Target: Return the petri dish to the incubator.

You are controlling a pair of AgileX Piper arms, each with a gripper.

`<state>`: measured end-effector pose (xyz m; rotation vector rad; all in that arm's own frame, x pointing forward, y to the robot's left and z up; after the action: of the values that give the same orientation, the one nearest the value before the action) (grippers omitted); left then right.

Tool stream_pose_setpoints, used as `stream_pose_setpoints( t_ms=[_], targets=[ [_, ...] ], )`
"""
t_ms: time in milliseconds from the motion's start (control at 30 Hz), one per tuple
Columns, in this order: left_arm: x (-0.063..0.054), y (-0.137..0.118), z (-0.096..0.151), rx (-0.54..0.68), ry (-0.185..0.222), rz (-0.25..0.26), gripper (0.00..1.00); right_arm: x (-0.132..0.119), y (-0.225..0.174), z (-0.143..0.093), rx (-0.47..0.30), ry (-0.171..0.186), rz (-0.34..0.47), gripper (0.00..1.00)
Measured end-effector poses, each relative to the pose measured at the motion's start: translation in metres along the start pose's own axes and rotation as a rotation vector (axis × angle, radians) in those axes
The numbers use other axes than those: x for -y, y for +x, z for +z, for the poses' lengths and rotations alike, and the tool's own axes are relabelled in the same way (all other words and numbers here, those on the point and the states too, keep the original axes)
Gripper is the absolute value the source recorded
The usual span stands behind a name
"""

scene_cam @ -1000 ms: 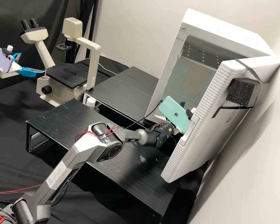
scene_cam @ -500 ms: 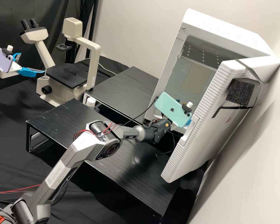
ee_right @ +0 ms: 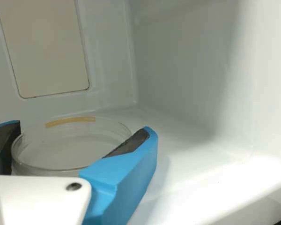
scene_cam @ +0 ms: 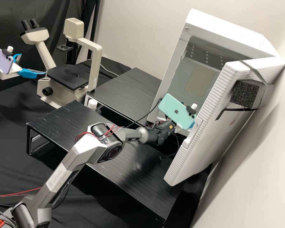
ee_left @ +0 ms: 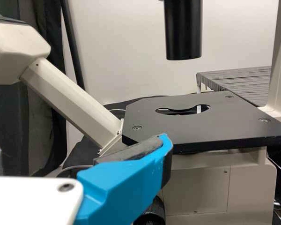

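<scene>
Okay, so going left to right across the high view, first up is a purple phone (scene_cam: 1, 58) mounted on the left gripper (scene_cam: 32, 64), whose fingers are apart with nothing between them. They're near the microscope (scene_cam: 68, 77), which is cream with a black stage (ee_left: 196, 122) and a round-ended opening in it.

Next comes the front black stand (scene_cam: 63, 126), with a small white-capped thing (scene_cam: 92, 104) at its far edge, and the back black stand (scene_cam: 126, 91) behind. The right arm (scene_cam: 85, 148) stretches over the front one, with red wires bunched at its elbow and a black cable looping up to a mint green phone (scene_cam: 176, 110).

That phone covers most of the right gripper (scene_cam: 192, 126), tucked between the incubator (scene_cam: 228, 27) and its open door (scene_cam: 209, 126). Kinda tight, since the door's edge is just beside the phone.

The petri dish (ee_right: 70, 150) is inside the incubator, clamped between the right gripper's dark pads, a tan strip on its rim. Furthest right, a dark foam block (scene_cam: 245, 94) is strapped to the door.
</scene>
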<state>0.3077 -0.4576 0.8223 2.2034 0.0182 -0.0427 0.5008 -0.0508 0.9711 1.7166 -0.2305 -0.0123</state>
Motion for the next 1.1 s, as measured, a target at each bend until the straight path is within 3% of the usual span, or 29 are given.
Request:
stream_pose_setpoints(
  t_ms=[833, 1100],
  targets=[
    [0.000, 0.000, 0.000, 0.000, 0.000, 0.000, 1.00, 0.003, -0.003, 0.003, 0.008, -0.004, -0.008, 1.00],
    [0.000, 0.000, 0.000, 0.000, 0.000, 0.000, 1.00, 0.001, -0.027, 0.000, -0.002, -0.017, 0.047, 1.00]
  ],
)
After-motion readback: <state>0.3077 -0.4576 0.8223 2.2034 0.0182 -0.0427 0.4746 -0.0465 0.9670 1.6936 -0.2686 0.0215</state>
